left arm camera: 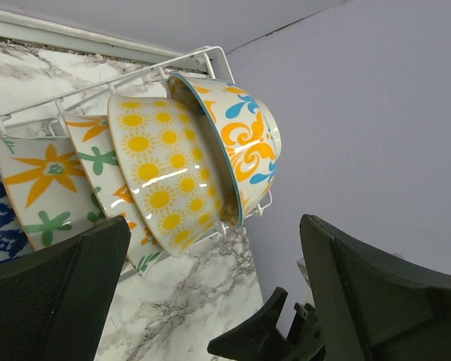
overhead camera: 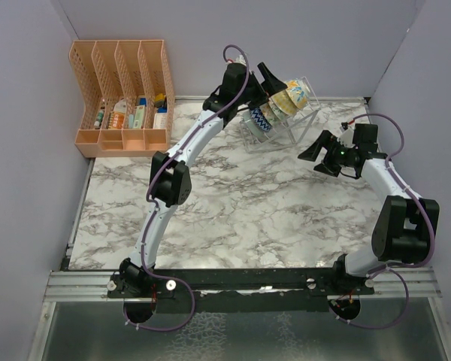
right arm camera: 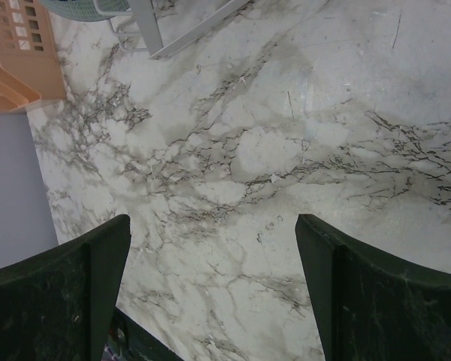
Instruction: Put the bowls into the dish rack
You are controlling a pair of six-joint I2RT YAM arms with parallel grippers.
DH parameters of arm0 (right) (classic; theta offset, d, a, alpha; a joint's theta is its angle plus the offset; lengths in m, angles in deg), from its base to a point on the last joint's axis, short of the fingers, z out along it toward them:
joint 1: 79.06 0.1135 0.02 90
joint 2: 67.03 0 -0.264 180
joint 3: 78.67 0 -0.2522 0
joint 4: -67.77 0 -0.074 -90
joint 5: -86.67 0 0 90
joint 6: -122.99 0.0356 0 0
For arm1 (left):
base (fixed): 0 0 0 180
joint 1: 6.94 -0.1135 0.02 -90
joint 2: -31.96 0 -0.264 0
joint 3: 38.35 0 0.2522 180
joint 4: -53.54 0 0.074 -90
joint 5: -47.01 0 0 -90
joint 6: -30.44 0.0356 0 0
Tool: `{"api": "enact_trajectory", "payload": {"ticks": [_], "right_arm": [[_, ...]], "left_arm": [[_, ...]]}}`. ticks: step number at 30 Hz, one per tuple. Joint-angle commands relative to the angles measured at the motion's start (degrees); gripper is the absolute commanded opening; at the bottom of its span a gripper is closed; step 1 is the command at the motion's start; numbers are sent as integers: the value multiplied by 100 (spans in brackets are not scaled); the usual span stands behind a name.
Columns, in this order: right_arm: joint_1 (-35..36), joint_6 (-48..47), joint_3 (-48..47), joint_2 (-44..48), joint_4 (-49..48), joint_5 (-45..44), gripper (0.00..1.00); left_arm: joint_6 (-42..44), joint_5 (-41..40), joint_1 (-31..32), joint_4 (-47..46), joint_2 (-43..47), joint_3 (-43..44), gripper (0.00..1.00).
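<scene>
The left pincer hovers spread and empty at the dish rack, where the bowls stand slotted on edge. The right pincer hangs spread over the bench. I see no loose bowl, so loading looks finished.

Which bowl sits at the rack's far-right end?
The cream bowl with orange and blue scrolls, outermost against the rack end wire. The yellow sun-dot bowl sits next in; the flower-patterned ones follow.

Bright even light; glare streak on bowls.
</scene>
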Motion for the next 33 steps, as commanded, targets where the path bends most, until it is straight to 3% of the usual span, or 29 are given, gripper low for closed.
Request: {"api": "enact_trajectory", "payload": {"ticks": [1,27,33], "right_arm": [[-33,2,4,9,-157,92,90],[-33,-34,-93,-37,-103,48,90],[-33,-30,-93,-40,-113,46,90]], "left_arm": [[95,-100,47,-56,-152,213,99],[-215,-35,175,-588,-515,413,99],[13,-108,159,-362,-291,244,99]]}}
